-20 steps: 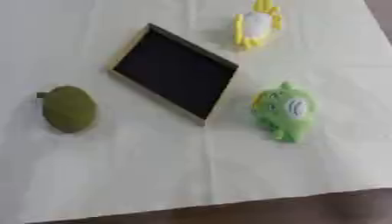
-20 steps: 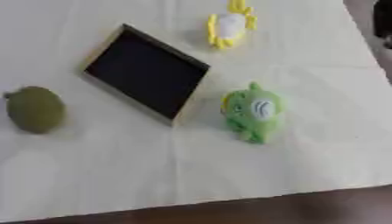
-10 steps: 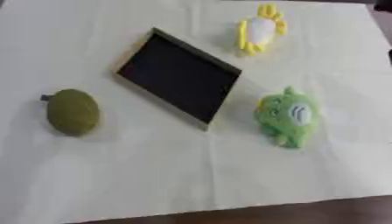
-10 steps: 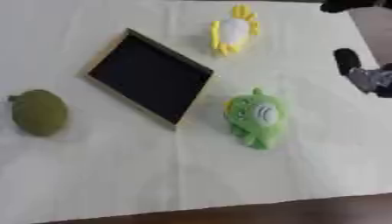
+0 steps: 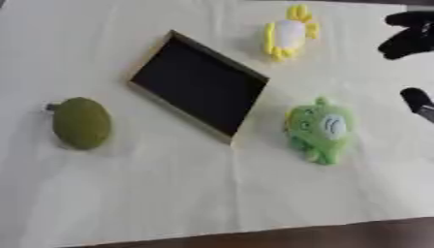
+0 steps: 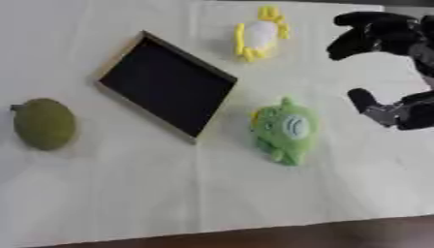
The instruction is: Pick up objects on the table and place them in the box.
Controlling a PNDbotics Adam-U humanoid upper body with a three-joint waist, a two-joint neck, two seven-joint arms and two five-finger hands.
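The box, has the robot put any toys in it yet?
Not yet. The box looks empty. The right hand is open beside the green plush toy, holding nothing. That toy, the yellow and white toy and the olive fruit all sit on the table.

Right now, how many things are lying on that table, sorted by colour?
Green: 2, a round olive-green fruit and a bright green plush toy.
Yellow and white: 1, a plush toy.
Black: 1, the open box.
Total: 4, none in the box yet.
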